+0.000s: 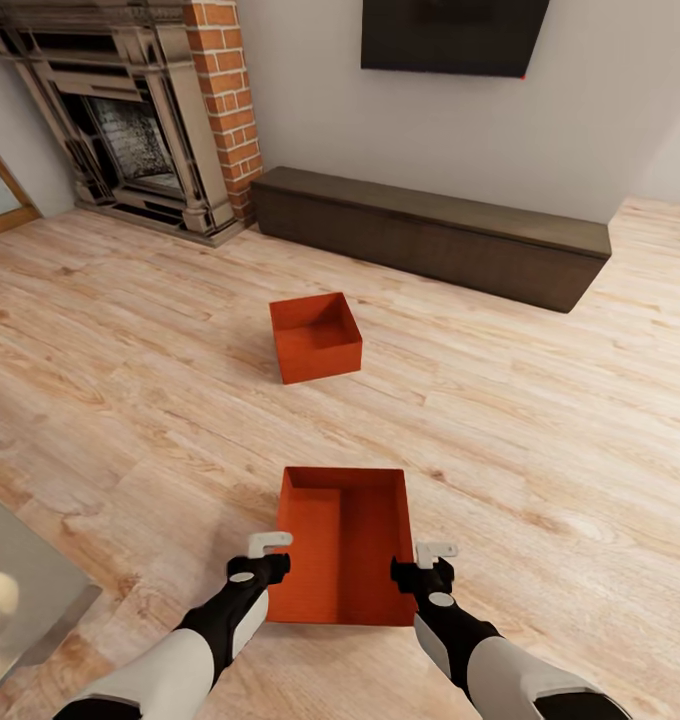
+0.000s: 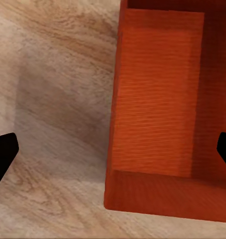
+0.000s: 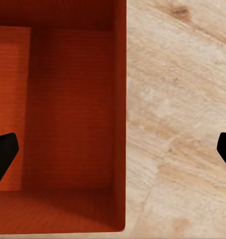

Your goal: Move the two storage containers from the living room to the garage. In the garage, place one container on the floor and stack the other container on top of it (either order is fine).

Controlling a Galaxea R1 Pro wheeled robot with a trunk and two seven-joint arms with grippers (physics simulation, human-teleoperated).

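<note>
Near bin [image 1: 342,545]: orange-red, open top, sits on the light wood floor [image 1: 540,400] directly ahead of the robot, long side running away from the camera. Inside looks empty, one half lit, the other in shadow.

Left gripper [image 1: 268,550] is at the bin's left wall near the close corner; right gripper [image 1: 430,558] is at the right wall near the close corner. Each has a white bracket over or beside the rim. Contact with the walls cannot be confirmed from the head view.

Left wrist view: the bin's wall [image 2: 115,114] runs between two dark fingertips [image 2: 3,149], which stand far apart, so those jaws are spread wide, one finger over the floor and one over the bin's interior. Right wrist view: same arrangement, the wall [image 3: 120,114] between widely spread fingertips [image 3: 3,152], jaws open, nothing clamped.

Second bin [image 1: 315,337]: same colour, looks squarer from here, farther ahead on the planks, well apart from the first, roughly midway to the long dark bench [image 1: 430,235].

Bench stands against the white wall. Black TV [image 1: 450,35] hangs above it. Brick fireplace [image 1: 150,110] at far left. A glassy surface with a bright reflection [image 1: 20,590] at the lower left edge.
</note>
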